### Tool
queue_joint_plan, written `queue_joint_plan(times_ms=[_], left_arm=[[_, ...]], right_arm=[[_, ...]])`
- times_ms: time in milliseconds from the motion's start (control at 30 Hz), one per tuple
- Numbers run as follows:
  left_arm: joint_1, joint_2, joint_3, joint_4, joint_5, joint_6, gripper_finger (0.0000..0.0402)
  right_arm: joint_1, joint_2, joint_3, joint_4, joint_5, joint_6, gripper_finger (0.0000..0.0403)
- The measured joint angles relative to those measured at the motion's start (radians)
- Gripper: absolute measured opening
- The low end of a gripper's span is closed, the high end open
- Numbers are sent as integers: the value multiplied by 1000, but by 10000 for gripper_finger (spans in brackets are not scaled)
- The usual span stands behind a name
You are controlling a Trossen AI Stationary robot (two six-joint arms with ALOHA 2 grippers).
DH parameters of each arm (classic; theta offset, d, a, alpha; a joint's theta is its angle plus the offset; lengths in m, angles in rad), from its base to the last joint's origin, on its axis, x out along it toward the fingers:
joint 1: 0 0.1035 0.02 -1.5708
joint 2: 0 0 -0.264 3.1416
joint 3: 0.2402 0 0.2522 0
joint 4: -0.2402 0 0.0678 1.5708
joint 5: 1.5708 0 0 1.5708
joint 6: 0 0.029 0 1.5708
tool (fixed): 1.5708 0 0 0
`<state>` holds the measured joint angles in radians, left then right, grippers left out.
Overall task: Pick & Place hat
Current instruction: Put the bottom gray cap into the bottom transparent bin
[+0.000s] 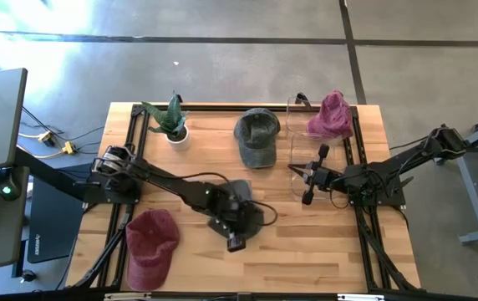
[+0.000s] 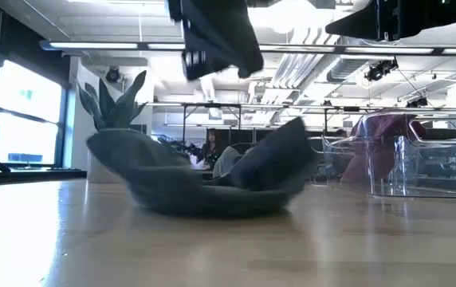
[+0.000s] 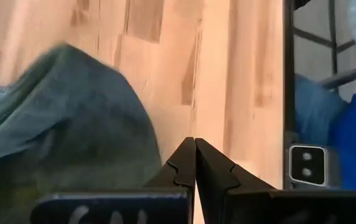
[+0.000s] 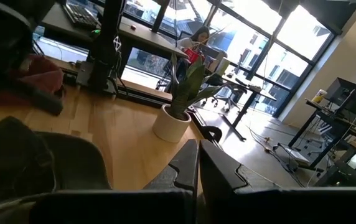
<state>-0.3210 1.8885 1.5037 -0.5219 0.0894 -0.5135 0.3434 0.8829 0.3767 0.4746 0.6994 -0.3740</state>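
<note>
The left claw (image 1: 236,242) hovers shut and empty over the bench (image 1: 306,251); the dark grey hat (image 1: 241,199) lies just behind it. Open wide before descending, then pinch the crown fabric. Farther right, the right claw (image 1: 291,170) waits, closed on nothing.

Bright window glare (perhaps slight blur).
</note>
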Motion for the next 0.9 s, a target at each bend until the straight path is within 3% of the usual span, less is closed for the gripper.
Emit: queue_joint_plan(times_ms=[133, 300, 467, 633, 767, 900], left_arm=[[-1, -1, 41, -179, -102, 15, 0], [0, 0, -32, -212, -190, 44, 0], [0, 1, -134, -215, -104, 64, 0], [-11, 1, -153, -402, 37, 40, 0], [-35, 1, -131, -486, -6, 42, 0], [-71, 0, -109, -549, -134, 45, 0]], right_arm=[[0, 0, 0, -15, -1, 10, 11], [0, 0, 0, -24, -100, 35, 11], [0, 0, 12, -22, -191, 37, 11], [1, 1, 26, -29, -190, 58, 11], [43, 27, 71, -96, -192, 40, 11], [118, 132, 160, -140, -149, -5, 11]])
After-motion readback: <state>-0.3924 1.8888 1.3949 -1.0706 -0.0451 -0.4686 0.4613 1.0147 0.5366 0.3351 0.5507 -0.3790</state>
